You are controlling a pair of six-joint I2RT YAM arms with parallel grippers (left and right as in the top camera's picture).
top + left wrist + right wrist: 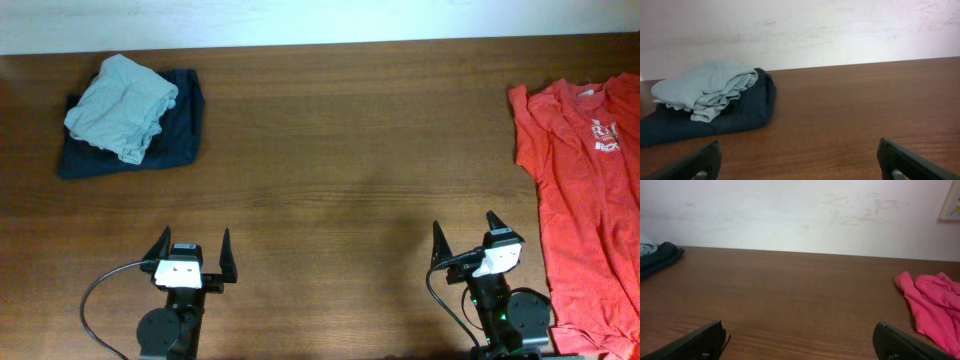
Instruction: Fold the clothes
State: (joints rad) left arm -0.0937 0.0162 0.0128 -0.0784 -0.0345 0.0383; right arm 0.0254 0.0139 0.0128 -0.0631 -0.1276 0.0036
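Left claw: the left claw (195, 240) sits at the near edge of the table, jaws spread wide apart, with nothing between them. In its own wrist view only bare wood lies between the two dark fingers (695, 164).
Right claw: the right claw (464, 228) is also at the near edge, to the right, jaws just as wide and holding nothing. It touches no cloth.
Table: the brown wooden table (330, 170) shows bare wood between the two arms and the far edge.
T-shirt: the orange-red T-shirt (580, 190) lies spread out along the right side of the table, just beside the right arm's base. Its collar points toward the far edge and white lettering (605, 135) shows on the chest. Its right part runs out of the overhead view. It is loose and wrinkled, not folded.
Pile: at the far left, well apart from the T-shirt, a pale green garment (122, 105) rests bunched on top of a dark blue garment (180, 135).
Wall: a whitish, scuffed wall (800, 30) rises behind the table's far edge.
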